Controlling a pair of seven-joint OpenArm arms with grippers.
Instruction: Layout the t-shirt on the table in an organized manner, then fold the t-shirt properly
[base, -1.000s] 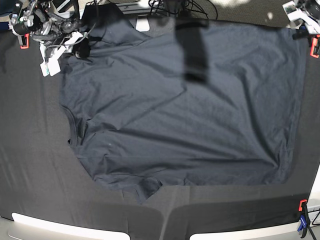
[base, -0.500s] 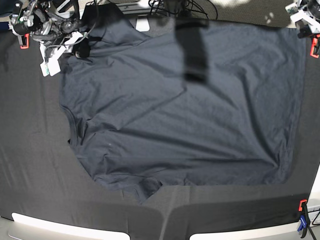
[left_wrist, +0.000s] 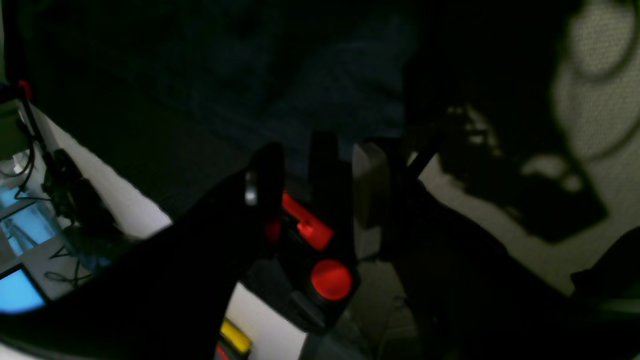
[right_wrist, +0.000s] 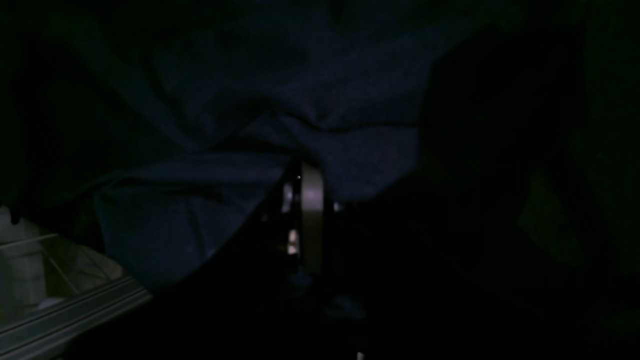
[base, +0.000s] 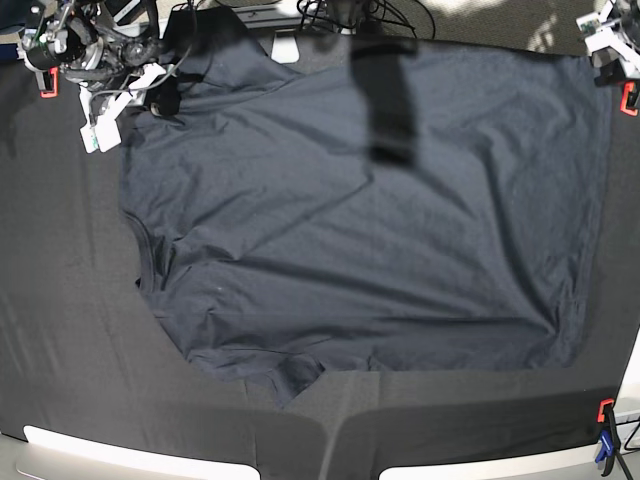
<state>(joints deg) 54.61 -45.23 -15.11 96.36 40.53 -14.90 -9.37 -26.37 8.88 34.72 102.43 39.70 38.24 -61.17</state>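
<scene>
The dark navy t-shirt (base: 350, 220) lies spread across the black-covered table (base: 60, 330), with its collar (base: 140, 255) at the left and its hem along the right. My right gripper (base: 163, 98) is at the back left and is shut on the shirt's far sleeve. In the right wrist view its closed fingers (right_wrist: 306, 195) pinch a fold of navy cloth (right_wrist: 320, 135). My left gripper (left_wrist: 295, 165) stands open and holds nothing, hovering over the table's corner. In the base view only a little of the left arm (base: 608, 40) shows, at the back right corner.
Red clamps (base: 629, 97) (base: 46, 82) hold the table cloth at the back corners, and a red-and-blue clamp (base: 603, 432) holds the front right. A clamp (left_wrist: 310, 235) lies right under the left gripper. A dark shadow band (base: 385, 95) crosses the shirt's back middle.
The left arm has drawn back a little toward the back right corner, away from the shirt's hem. The right gripper and the shirt have stayed put.
</scene>
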